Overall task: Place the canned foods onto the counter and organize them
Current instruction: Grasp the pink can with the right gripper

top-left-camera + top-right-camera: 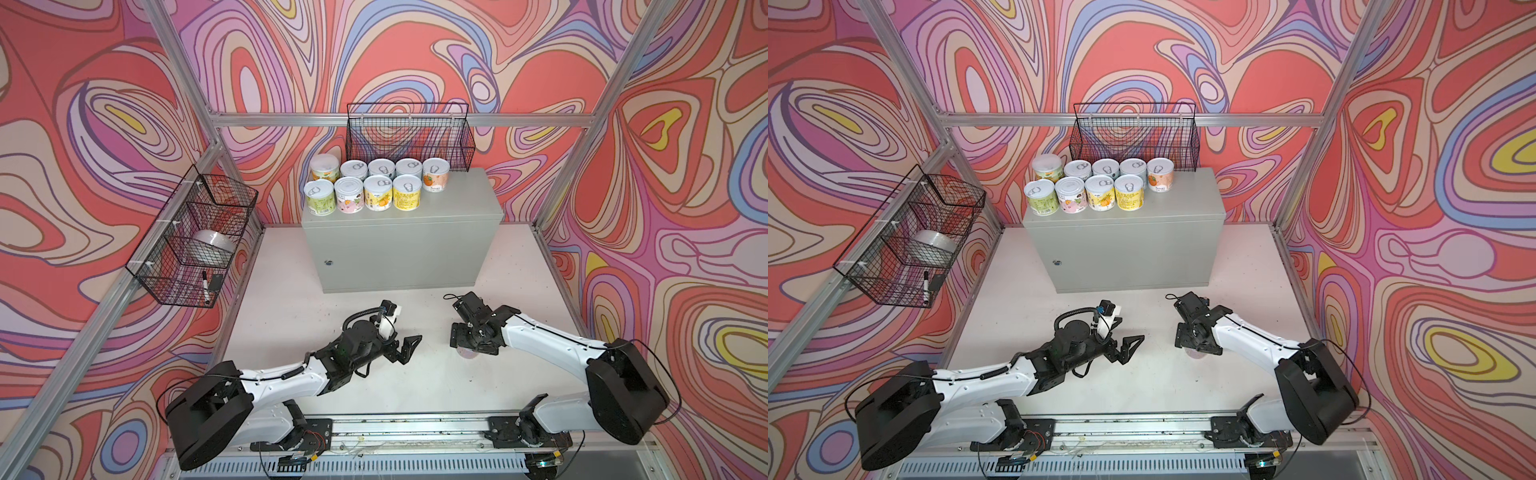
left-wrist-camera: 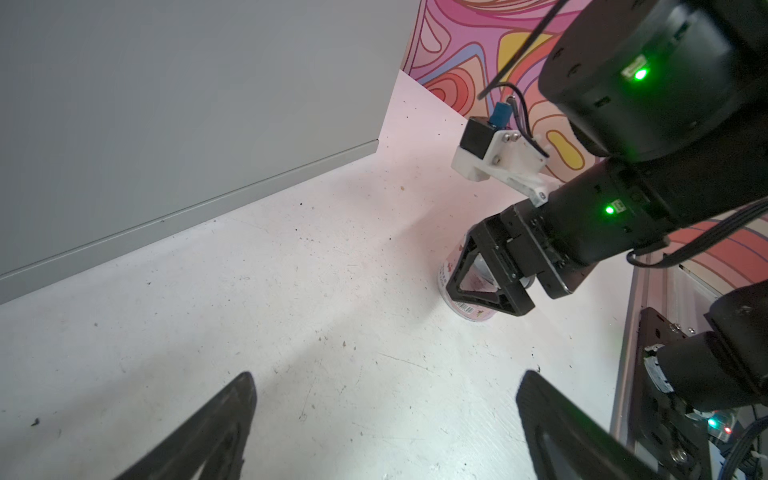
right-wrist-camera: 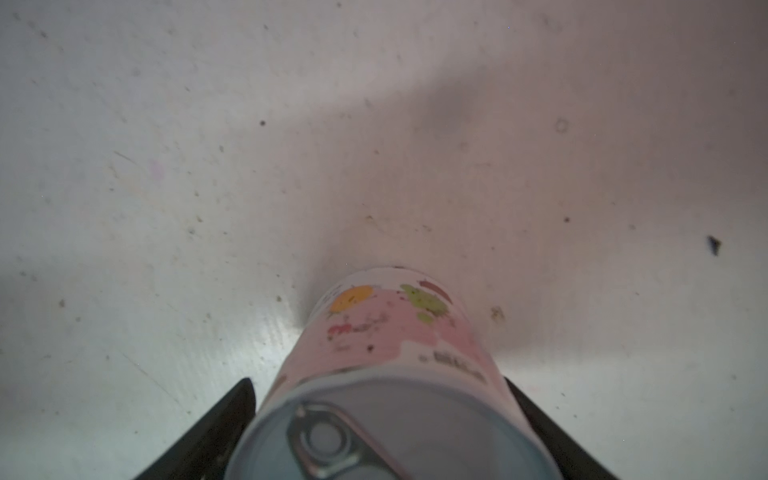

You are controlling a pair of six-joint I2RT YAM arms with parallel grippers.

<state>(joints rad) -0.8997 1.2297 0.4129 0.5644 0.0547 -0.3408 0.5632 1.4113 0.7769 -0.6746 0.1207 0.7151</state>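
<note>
Pink can (image 3: 390,345), clear wrist-side, obscured overhead

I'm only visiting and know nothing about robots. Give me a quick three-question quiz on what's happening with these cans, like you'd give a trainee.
1. Count: how many cans stand on the grey cabinet?
2. True or false: the left gripper is holding a can.
3. Pick one: the pink can is (A) on the cabinet, (B) on the white table between the fingers of the right gripper, (C) in the left gripper.

Key: 1. Nine. 2. False: it is open and empty. 3. B.
</note>
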